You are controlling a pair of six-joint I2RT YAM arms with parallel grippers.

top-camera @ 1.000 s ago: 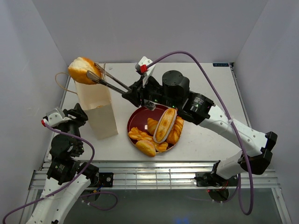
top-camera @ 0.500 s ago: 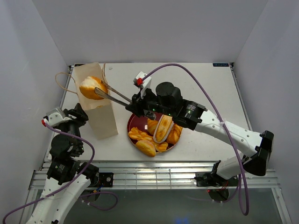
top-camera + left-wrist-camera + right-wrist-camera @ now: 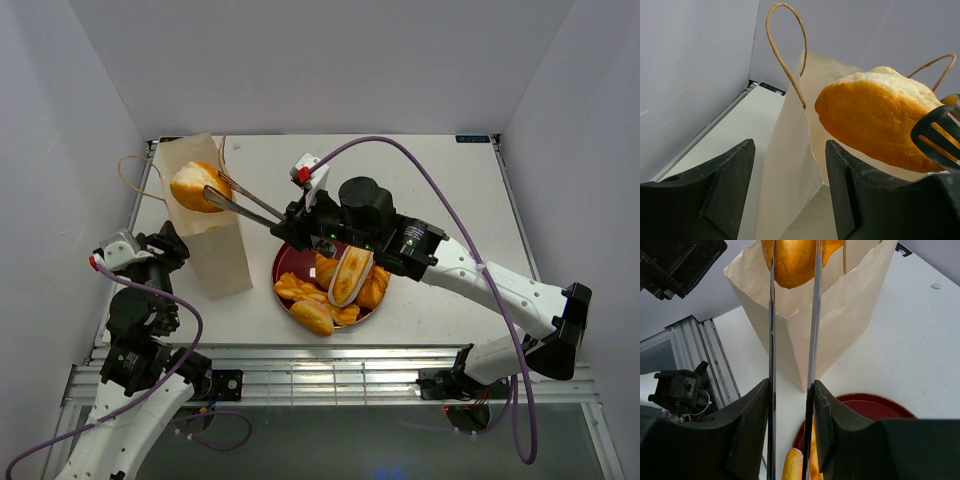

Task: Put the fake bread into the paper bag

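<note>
The paper bag [image 3: 218, 245] stands upright and open at the table's left. My right gripper [image 3: 290, 222] is shut on metal tongs [image 3: 248, 205], and the tongs pinch a round golden bun [image 3: 197, 186] in the bag's mouth. In the right wrist view the tongs [image 3: 772, 340] run up to the bun [image 3: 792, 260], whose lower part shows against the bag's open inside. More fake bread [image 3: 340, 285] lies on the red plate [image 3: 291, 260]. My left gripper [image 3: 168, 246] is open beside the bag. In its wrist view the gripper [image 3: 790, 150] faces a bag corner [image 3: 790, 170] without touching it, below the bun [image 3: 875, 125].
The bag's string handles [image 3: 785, 50] stick up and out to the left. The enclosure's walls stand close behind and left of the bag. The red plate [image 3: 875, 407] sits just right of the bag, under my right arm. An aluminium rail [image 3: 330, 375] runs along the near table edge.
My right arm has brought the tongs and bun down and rightward from above the bag's far left corner into its mouth. In the last half second it barely moved. The left arm is still.
</note>
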